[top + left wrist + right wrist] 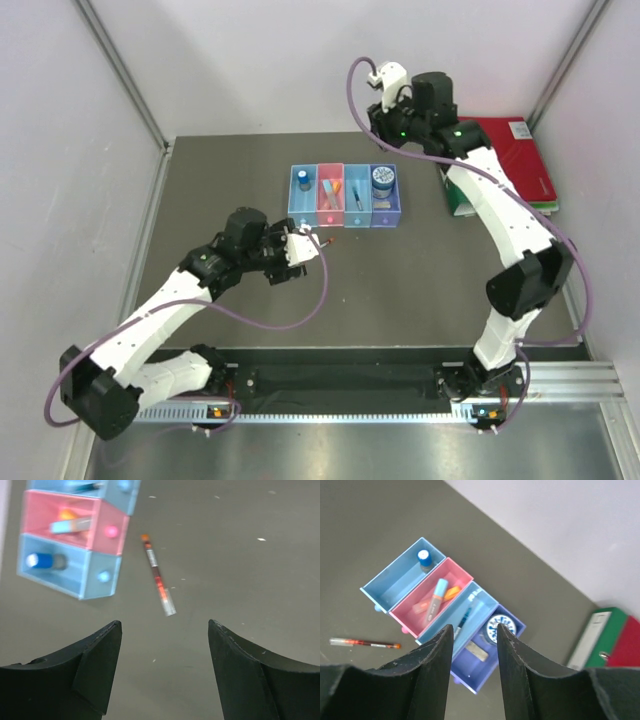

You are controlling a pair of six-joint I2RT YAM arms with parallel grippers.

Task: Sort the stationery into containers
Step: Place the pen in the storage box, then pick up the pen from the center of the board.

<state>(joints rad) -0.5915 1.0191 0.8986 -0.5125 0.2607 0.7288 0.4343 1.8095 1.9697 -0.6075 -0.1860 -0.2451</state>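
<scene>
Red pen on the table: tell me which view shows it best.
Left wrist view: the red pen lies close and whole, beside the pink bin, ahead of the open left gripper. Right wrist shows the pen whole but small, at the left edge. Top external shows only a red speck by that gripper.

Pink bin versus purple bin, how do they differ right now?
The pink bin holds a light blue bar and an orange piece; the purple bin holds a round blue jar and a pale tag. The pink bin sits second in the row, the purple bin at one end. Both are open-topped rectangles, joined in one row.
</scene>
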